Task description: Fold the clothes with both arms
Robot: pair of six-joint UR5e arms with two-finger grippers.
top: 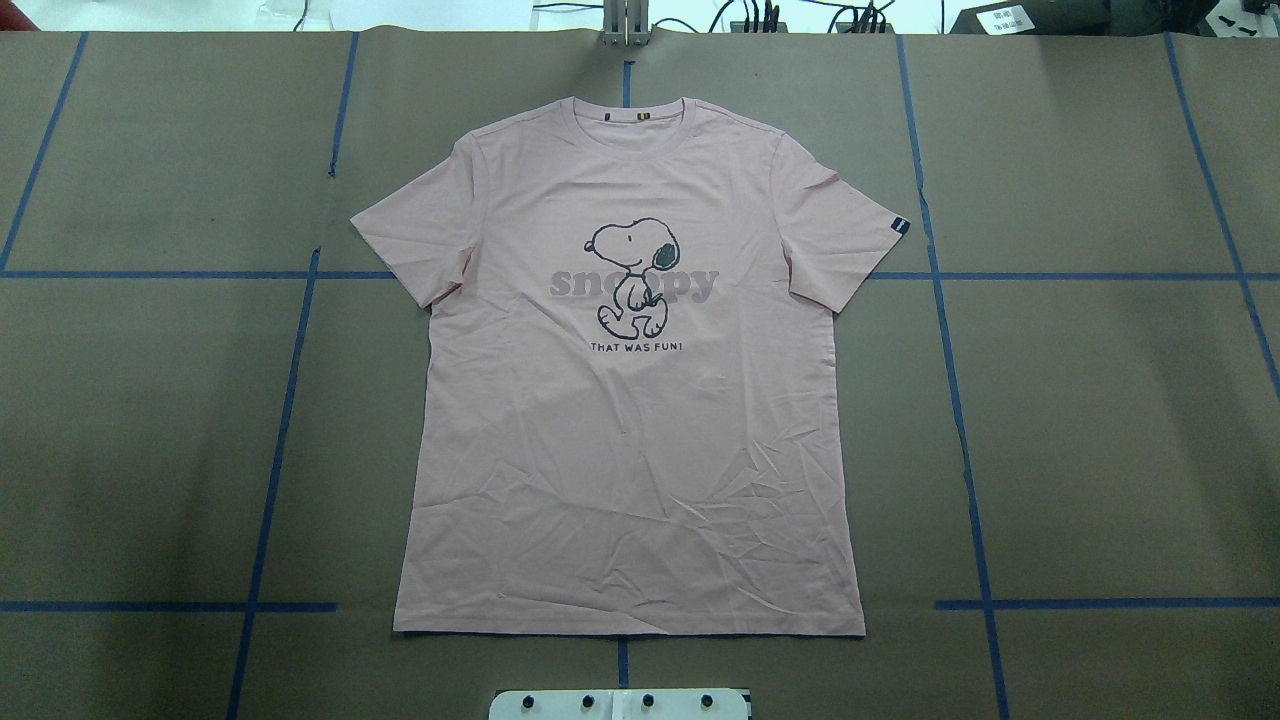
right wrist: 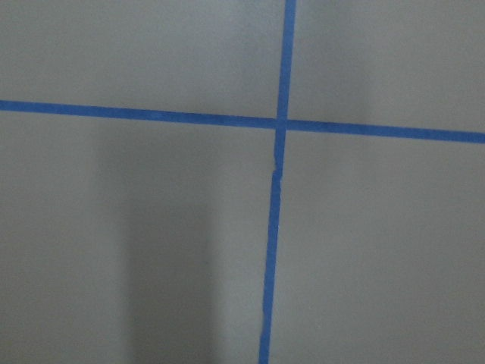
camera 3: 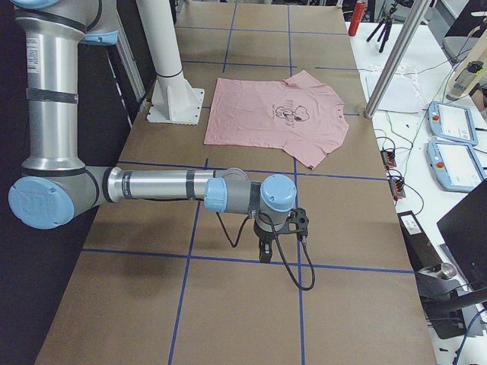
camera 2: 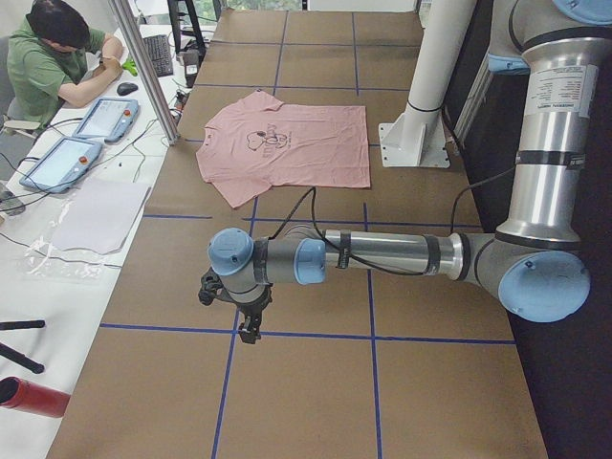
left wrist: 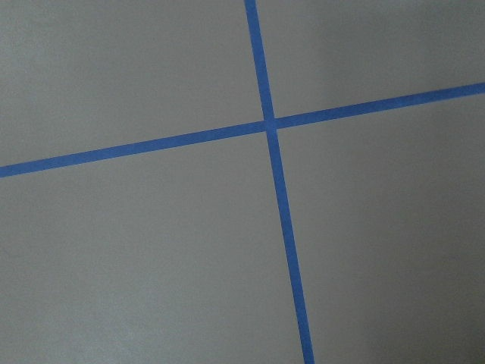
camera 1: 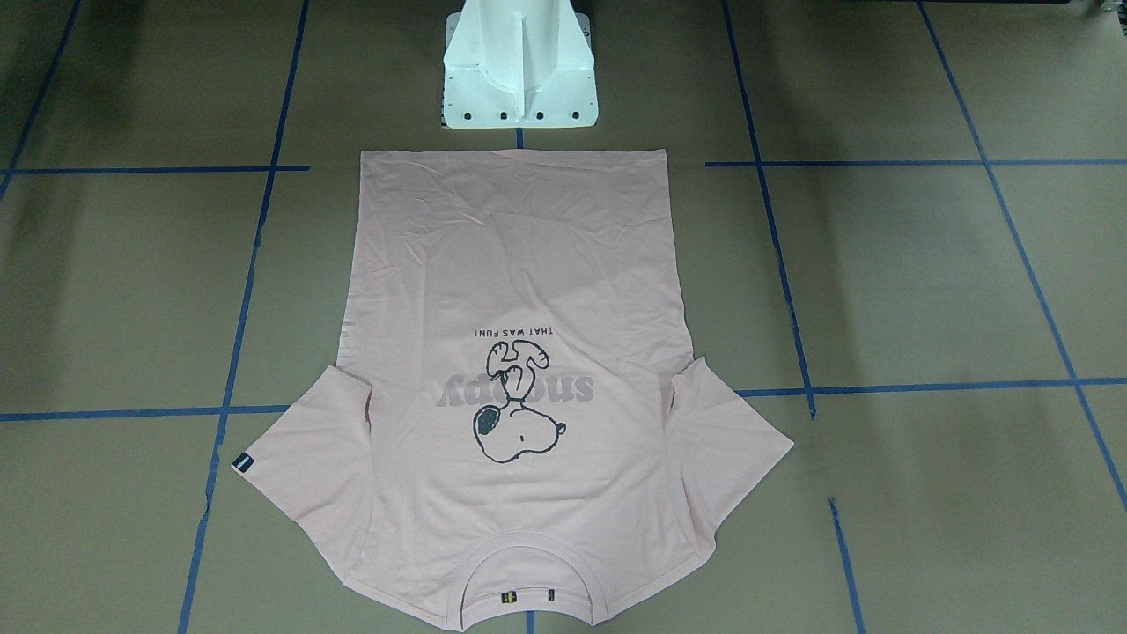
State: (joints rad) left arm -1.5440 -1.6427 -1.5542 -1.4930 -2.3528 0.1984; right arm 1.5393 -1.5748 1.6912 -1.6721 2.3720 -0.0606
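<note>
The pale pink T-shirt (top: 630,400) lies spread flat, Snoopy print up, on the brown table, collar at the far edge and hem toward the robot base. It also shows in the front view (camera 1: 519,352) and both side views (camera 2: 287,143) (camera 3: 278,114). My left gripper (camera 2: 241,323) hangs over bare table far to the left of the shirt; I cannot tell if it is open. My right gripper (camera 3: 265,255) hangs over bare table far to the right of the shirt; I cannot tell its state. Both wrist views show only table and blue tape.
The white pedestal (camera 1: 519,70) stands just behind the shirt's hem. Blue tape lines (top: 290,400) grid the table. A metal pole (camera 2: 143,67) and operator desks with tablets (camera 2: 105,120) border the far side; a seated person (camera 2: 57,57) is there.
</note>
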